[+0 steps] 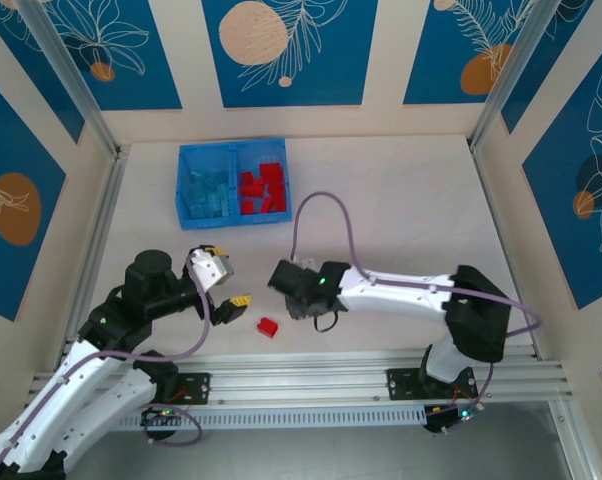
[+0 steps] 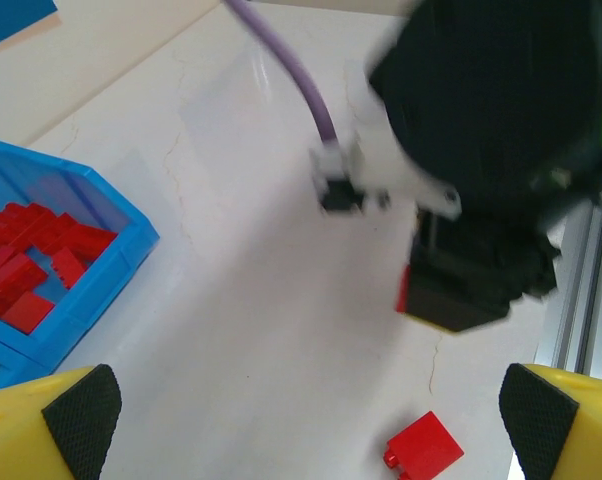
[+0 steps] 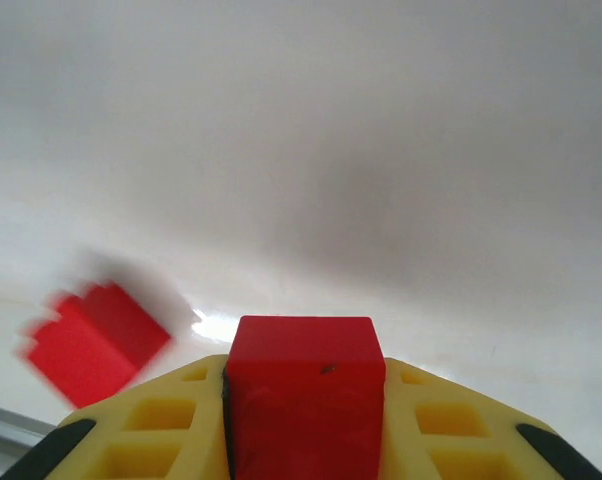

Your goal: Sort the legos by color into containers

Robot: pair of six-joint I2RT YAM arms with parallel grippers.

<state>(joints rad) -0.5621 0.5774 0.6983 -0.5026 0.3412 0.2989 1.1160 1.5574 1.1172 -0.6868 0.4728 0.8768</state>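
Two red bricks are outside the bin [image 1: 231, 146]. The held brick [image 3: 303, 375] is clamped between the fingers of the right claw [image 3: 301, 440], low over the table in the lower middle of the overhead view. The loose brick [image 1: 269, 327] lies on the table just below and left of that claw.

To do this step well, I judge the held brick should go straight up, clear of the loose one. It should then travel toward the upper left of the frame and be let go low over the right compartment [image 1: 256, 155], where the red pile lies. The left compartment [image 1: 196, 160] has the light blue ones.

The left claw [image 1: 228, 277] stands wide apart and empty. Counted: one bin and two compartments; the piled bricks are too jumbled to count.
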